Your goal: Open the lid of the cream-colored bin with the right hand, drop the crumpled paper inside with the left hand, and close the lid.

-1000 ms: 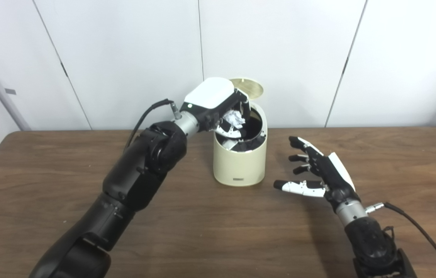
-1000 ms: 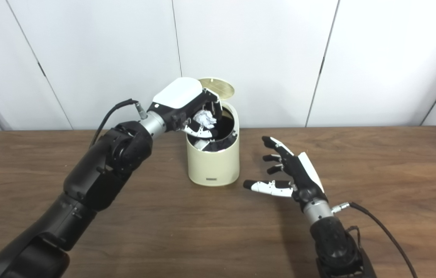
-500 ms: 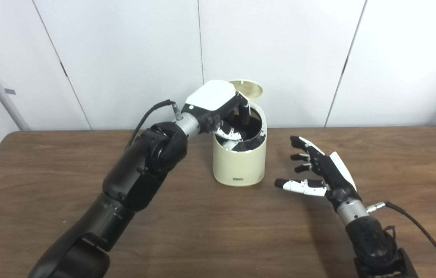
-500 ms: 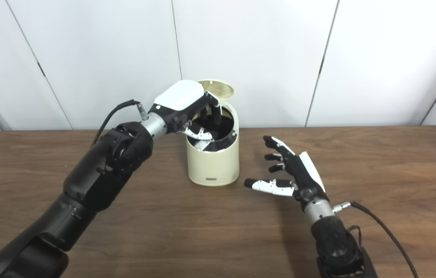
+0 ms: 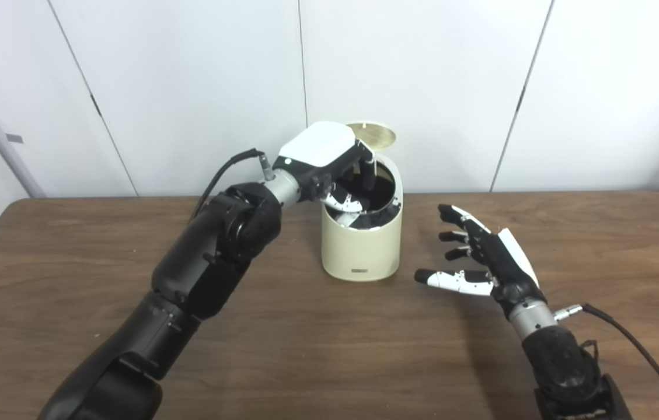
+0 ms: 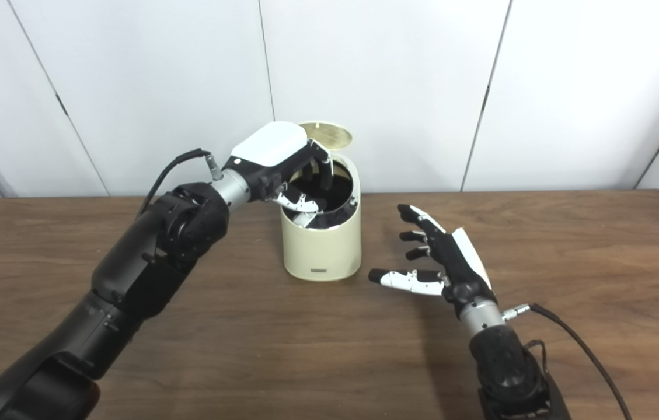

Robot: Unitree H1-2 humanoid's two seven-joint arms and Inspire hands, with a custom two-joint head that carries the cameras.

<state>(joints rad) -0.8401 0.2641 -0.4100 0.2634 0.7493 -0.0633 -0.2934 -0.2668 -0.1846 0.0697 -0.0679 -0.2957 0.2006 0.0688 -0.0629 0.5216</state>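
The cream-colored bin (image 5: 361,248) stands at the middle of the wooden table, its round lid (image 5: 371,134) tipped up at the back. My left hand (image 5: 329,160) hovers over the bin's open dark mouth, fingers spread apart and empty. The crumpled paper is not visible; the bin's inside is dark. My right hand (image 5: 478,262) is open with fingers spread, just right of the bin, a little above the table and apart from it.
The wooden table (image 5: 317,344) runs to white wall panels behind. A cable (image 5: 633,344) trails from my right wrist at the lower right. My left forearm (image 5: 212,251) slants across the table left of the bin.
One second ago my left hand held the white crumpled paper over the bin's mouth. Its fingers have opened and the paper has dropped out of sight. The right hand has barely moved.
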